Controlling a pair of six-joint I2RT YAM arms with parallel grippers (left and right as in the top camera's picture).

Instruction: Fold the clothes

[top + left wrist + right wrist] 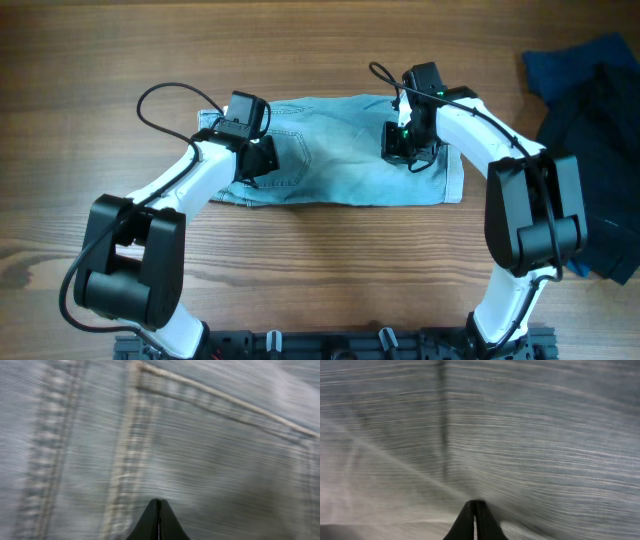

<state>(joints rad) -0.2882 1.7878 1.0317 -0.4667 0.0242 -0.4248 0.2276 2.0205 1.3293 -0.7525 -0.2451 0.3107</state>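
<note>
Clothes (335, 150), soft limp denim shorts, lie flat under your left claw (159, 517) and right claw (474, 515), both pinched shut. Probably best to grip the thicker seamed edge beside each claw.

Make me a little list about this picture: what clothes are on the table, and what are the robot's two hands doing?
clothes: light blue jean shorts, spread flat on the table
left hand: shut, low over a stitched pocket
right hand: shut, low over the other end of the shorts
holding cloth: cannot tell for either hand
also there: dark cloth pile off to the right, apart from the shorts
</note>
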